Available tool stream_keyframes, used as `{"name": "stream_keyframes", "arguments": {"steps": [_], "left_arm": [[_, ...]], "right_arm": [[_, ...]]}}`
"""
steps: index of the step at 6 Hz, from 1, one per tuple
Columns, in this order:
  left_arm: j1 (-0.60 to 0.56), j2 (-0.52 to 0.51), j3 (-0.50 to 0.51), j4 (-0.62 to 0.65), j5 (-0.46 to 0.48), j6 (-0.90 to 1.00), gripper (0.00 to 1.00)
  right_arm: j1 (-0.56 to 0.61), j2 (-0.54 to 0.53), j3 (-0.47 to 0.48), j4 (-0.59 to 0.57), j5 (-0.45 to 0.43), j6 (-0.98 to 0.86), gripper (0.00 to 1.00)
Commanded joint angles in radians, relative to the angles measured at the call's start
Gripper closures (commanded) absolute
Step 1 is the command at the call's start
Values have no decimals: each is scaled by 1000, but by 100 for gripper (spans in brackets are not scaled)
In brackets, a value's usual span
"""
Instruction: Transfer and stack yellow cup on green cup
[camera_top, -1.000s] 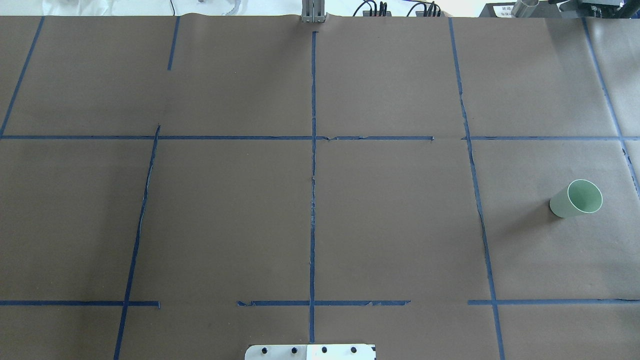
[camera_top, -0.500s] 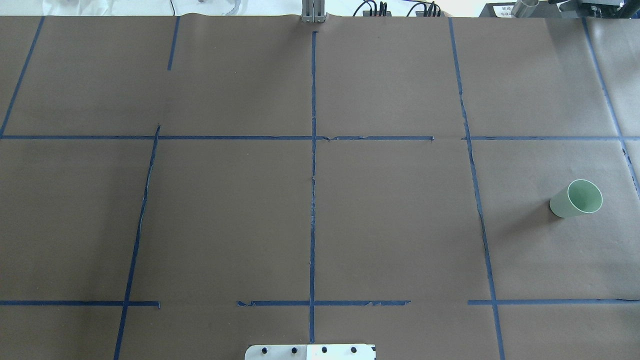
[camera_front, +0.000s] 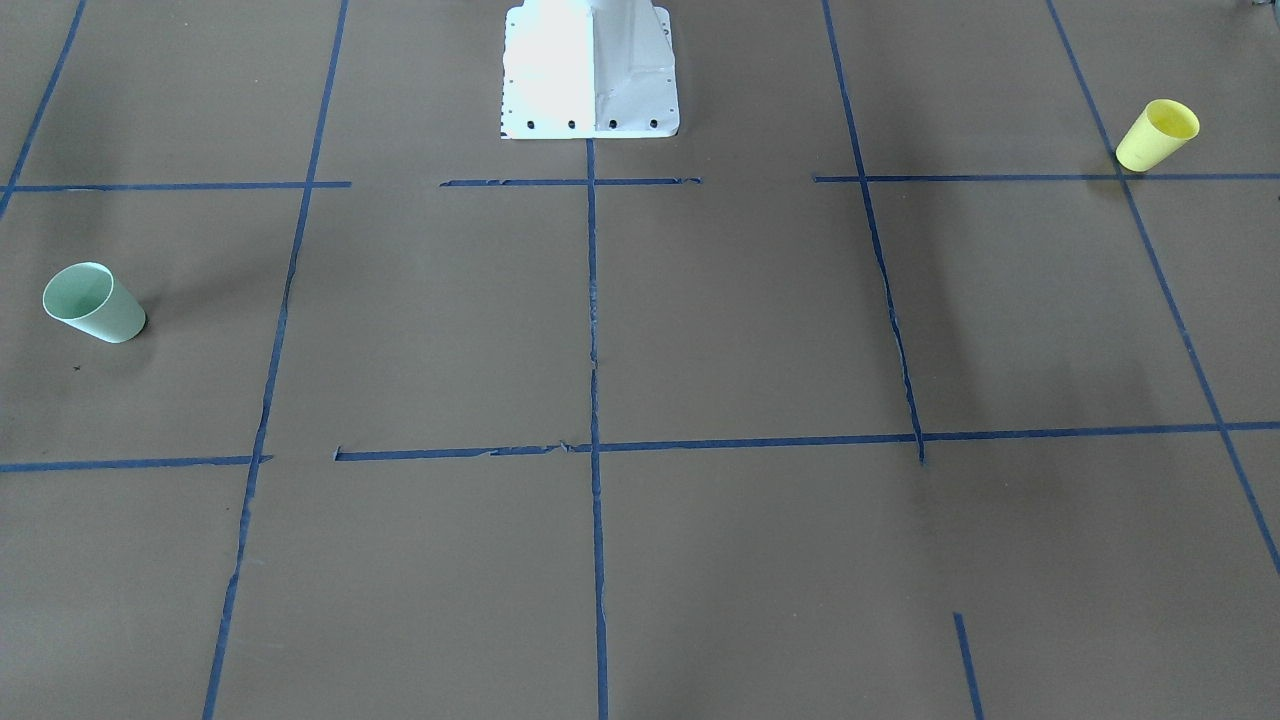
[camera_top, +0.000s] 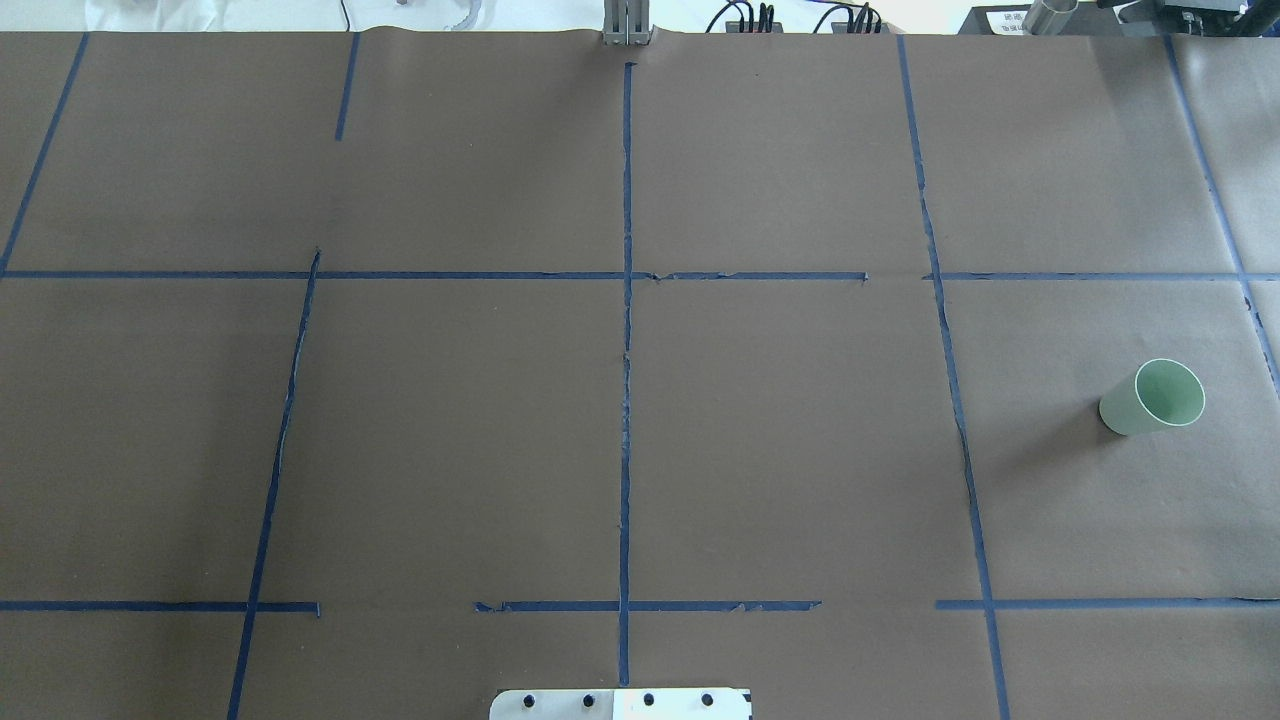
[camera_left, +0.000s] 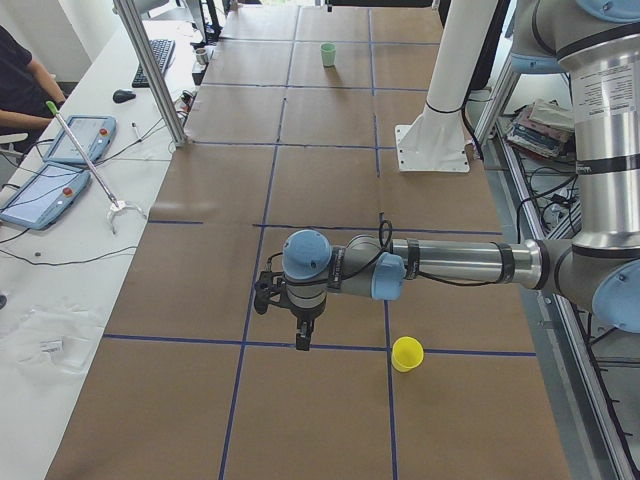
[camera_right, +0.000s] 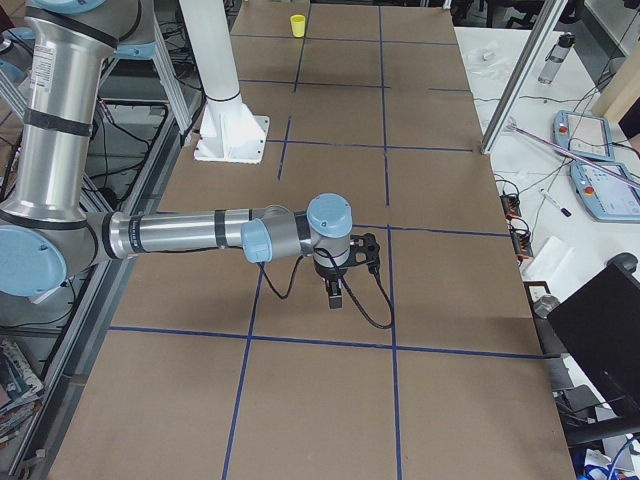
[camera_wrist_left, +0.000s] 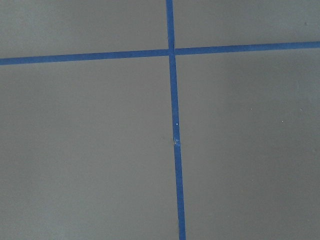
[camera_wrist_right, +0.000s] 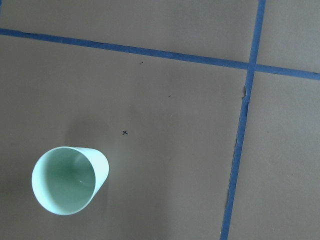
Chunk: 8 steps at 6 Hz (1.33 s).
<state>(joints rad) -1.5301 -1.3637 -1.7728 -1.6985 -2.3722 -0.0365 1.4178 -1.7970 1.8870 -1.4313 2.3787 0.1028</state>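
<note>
The yellow cup (camera_front: 1157, 135) stands upright on the brown table on the robot's left side; it also shows in the exterior left view (camera_left: 406, 354). The green cup (camera_top: 1150, 398) stands upright on the robot's right side, and also in the front view (camera_front: 95, 303) and in the right wrist view (camera_wrist_right: 70, 180), seen from above and empty. My left gripper (camera_left: 301, 340) points down above the table, beside and apart from the yellow cup. My right gripper (camera_right: 337, 297) points down on the right side. I cannot tell whether either is open or shut.
Blue tape lines (camera_top: 626, 330) divide the brown paper into squares. The white robot base (camera_front: 590, 70) stands at the near middle edge. Tablets and cables (camera_left: 60, 170) lie on the white bench past the far edge. The left wrist view shows a tape cross (camera_wrist_left: 171, 51).
</note>
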Motion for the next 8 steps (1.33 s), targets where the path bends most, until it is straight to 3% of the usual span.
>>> {"name": "stream_keyframes", "arguments": {"steps": [1,3,5,8], "left_arm": [[122,11,-5,-78,-118,-84,0],[296,8,-103,-101,-75,-540,0],[503,8,-105,-130,275,-1004,0],[695,12,-108,-115,460,-1630,0]], "right_arm": [[-8,2,-3,73,-9,6,0],[-29,2,-19,77,-9,12,0],[-39,5,-37,78,-7,6,0],[-42,8,-37,80,-9,5,0]]}}
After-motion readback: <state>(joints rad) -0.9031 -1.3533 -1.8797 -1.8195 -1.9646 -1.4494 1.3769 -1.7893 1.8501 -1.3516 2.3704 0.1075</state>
